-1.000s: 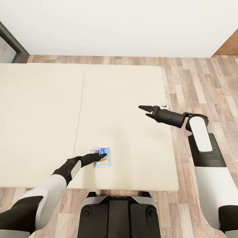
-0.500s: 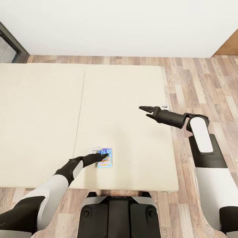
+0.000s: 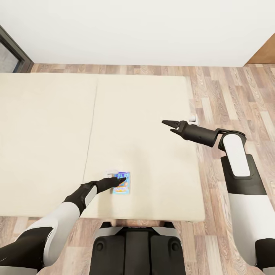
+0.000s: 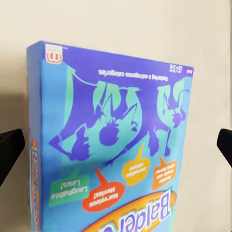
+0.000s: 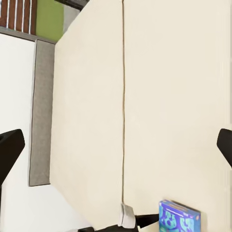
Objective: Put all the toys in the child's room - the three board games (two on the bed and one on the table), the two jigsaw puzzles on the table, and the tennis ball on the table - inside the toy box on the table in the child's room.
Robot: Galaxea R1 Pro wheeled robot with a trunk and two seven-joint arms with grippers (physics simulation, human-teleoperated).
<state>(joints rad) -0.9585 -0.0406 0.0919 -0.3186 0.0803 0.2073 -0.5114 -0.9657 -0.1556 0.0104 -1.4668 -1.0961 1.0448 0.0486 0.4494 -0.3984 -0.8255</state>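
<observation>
small teal-blue board game (image 3: 122,187) lying flat near the bed's (image 3: 49,126) near edge, long axis running near-far | left gripper (image 3: 121,179) jaws spread wide over it, gripping nothing | right gripper (image 3: 170,126) hovering open, empty

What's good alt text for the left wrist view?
A small teal-blue board game box lies flat on the cream bed, seen close from above. The open left end effector hangs over it, a dark fingertip at each side edge.
</observation>
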